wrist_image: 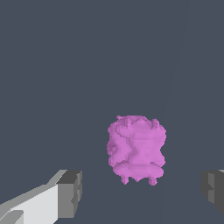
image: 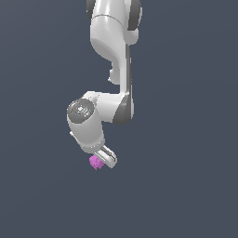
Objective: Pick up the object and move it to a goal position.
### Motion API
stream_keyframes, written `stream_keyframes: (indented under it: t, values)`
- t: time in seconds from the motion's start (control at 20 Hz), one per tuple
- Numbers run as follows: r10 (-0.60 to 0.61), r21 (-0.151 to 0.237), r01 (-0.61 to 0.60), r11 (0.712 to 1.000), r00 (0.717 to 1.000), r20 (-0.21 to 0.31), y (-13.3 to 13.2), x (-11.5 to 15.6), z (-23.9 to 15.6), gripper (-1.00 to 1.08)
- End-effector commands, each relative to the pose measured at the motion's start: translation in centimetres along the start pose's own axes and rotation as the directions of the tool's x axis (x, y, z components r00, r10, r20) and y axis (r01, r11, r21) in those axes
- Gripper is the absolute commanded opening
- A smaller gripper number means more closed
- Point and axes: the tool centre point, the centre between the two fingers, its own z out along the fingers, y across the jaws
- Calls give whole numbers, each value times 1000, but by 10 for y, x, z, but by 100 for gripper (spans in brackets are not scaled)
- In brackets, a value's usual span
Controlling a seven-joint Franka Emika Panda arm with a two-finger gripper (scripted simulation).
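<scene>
The object (wrist_image: pixel 136 148) is a small bumpy magenta-pink lump. In the wrist view it sits between my two fingers, with a clear gap on each side, so neither pad (wrist_image: pixel 70 193) touches it. My gripper (wrist_image: pixel 141 191) is open around it. In the exterior view the object (image: pixel 95 162) shows just below the white hand, at the tips of my gripper (image: pixel 103 160), on the exterior view's left side of the fingers. The fingers partly hide it there.
The surface is a plain dark grey-blue everywhere, with no other objects, edges or goal marker showing. The white arm (image: pixel 114 56) comes down from the top of the exterior view.
</scene>
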Motion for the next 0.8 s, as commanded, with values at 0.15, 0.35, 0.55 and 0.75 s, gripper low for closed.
stream_keyframes:
  t: [0.15,0.35,0.55,0.75]
  values:
    - [45,-5,-45,999,999,-2,6,9,8,100]
    - [41,-5,-41,999,999,-1,6,8,9,100]
    - [42,-5,-42,999,999,-1,6,8,23,100]
    - [45,-5,-45,999,999,-1,7,8,46,100]
